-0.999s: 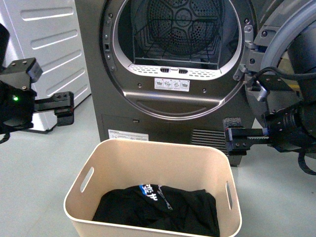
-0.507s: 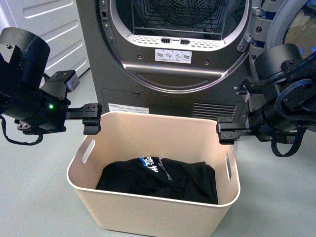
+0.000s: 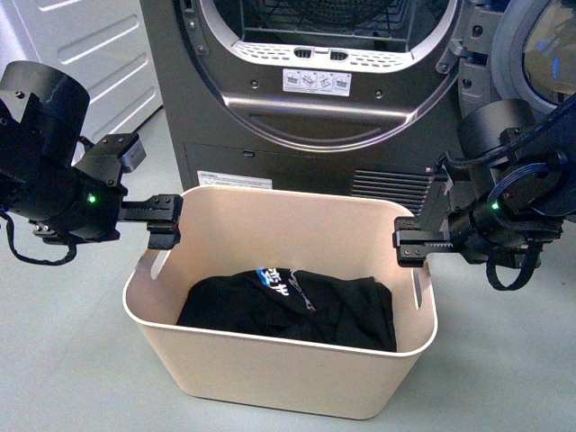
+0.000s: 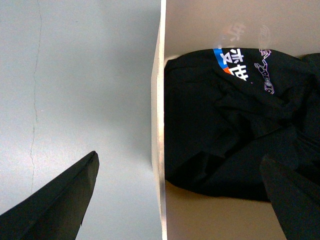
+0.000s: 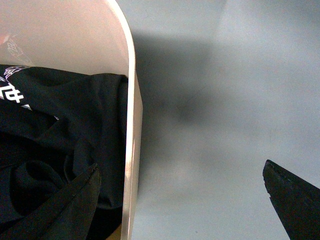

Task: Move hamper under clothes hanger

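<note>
I have the left gripper point(image 3: 166, 222) and right gripper point(image 3: 408, 247) agape (both empty) astride the hamper point(image 3: 270, 364) ends, for lifting.

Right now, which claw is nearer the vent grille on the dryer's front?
Right. The right claw hangs over the hamper rim near the vent grille; the left claw is over the opposite rim, farther away.

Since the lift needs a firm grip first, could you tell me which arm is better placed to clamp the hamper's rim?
Left, marginally. The left pincer, open, straddles the hamper wall near mid-gap; the right pincer, also open, straddles its wall, but that sits close to one finger.
</note>
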Controlling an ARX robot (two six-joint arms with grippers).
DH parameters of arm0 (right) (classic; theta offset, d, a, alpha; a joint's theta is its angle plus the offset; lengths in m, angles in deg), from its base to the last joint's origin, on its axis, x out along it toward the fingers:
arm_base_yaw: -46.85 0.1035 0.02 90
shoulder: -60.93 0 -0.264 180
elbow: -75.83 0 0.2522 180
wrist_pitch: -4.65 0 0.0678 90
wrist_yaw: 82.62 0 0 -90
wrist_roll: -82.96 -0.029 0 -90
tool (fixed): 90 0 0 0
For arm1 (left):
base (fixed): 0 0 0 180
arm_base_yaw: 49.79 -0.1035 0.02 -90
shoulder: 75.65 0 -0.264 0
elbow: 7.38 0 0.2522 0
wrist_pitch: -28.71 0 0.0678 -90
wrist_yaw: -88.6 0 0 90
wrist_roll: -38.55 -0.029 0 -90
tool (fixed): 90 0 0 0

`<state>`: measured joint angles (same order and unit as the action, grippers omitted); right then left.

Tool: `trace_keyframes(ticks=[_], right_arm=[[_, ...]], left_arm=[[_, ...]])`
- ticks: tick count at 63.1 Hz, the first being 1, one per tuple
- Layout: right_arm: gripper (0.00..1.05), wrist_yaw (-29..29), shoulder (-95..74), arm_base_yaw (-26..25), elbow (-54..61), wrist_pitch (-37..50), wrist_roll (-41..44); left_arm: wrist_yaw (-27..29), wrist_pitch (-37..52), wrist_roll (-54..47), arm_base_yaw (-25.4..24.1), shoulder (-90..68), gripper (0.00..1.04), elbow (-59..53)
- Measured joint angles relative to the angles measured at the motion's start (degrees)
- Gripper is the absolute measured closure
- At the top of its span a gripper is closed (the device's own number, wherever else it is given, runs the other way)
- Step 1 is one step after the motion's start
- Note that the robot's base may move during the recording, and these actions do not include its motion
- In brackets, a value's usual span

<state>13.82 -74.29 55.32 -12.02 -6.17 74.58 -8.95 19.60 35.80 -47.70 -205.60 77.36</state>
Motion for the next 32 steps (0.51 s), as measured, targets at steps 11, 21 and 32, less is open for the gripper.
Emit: trace_keyframes(ticks=[11,21,32], right_arm=[[0.08,0.2,-1.1,0.4,0.0,0.5,-0.5],[0.08,0.3,-2.0,0.9,0.0,0.7,-1.1],[0.08,1.2,-2.6,1.7,0.0,1.0,-1.9]], left_arm=[[0.1,0.9,-0.4,0.0,-1.1,0.07,0.0],[0.2,1.4,-0.6,-0.1,-2.6,0.07,0.0],[1.2,2.2,-0.8,-0.1,-4.4,0.07,0.0]])
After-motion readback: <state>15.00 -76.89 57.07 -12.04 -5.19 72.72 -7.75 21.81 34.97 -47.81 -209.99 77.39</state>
